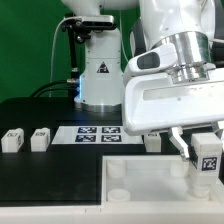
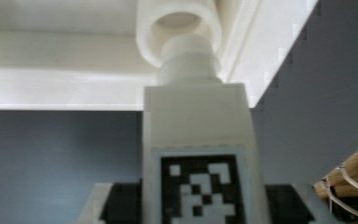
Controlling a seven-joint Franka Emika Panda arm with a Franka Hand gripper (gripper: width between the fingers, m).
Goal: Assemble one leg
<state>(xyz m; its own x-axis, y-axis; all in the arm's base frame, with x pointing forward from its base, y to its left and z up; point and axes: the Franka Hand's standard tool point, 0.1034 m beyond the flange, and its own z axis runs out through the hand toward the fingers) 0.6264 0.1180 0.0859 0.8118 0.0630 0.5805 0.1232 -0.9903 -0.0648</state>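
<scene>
So the leg (image 1: 207, 178) is clamped in the claw (image 1: 205, 158), which is closed on it from both sides. It's held upright, with the black-and-white tag (image 1: 208, 162) facing out toward the exterior camera. In the wrist view the same leg (image 2: 197, 120) fills the middle of the frame, and the dark pads (image 2: 115, 203) can be made out on either side of its tagged end, right at the claw (image 2: 197, 210).

The leg's narrow peg end (image 2: 185, 65) is pointed away from the claw, straight at a round corner socket (image 2: 179, 25) of the white tabletop (image 2: 51, 70). Whether the peg is actually seated in that socket or only touching its rim can't be told, since it's all white on white there.

Directly below the claw, the tabletop (image 1: 150, 185) is laid flat on the black surface (image 1: 50, 175). Two more of its round sockets (image 1: 118, 172) are seen well off to the side of the claw, toward the exterior view's left.

Beyond the claw and further to that same side, the marker board (image 1: 98, 133) is lying flat. Three spare legs are also set on the surface: one (image 1: 152, 141) close beside the claw, and two (image 1: 40, 138) (image 1: 12, 139) well apart from it, past the marker board.
</scene>
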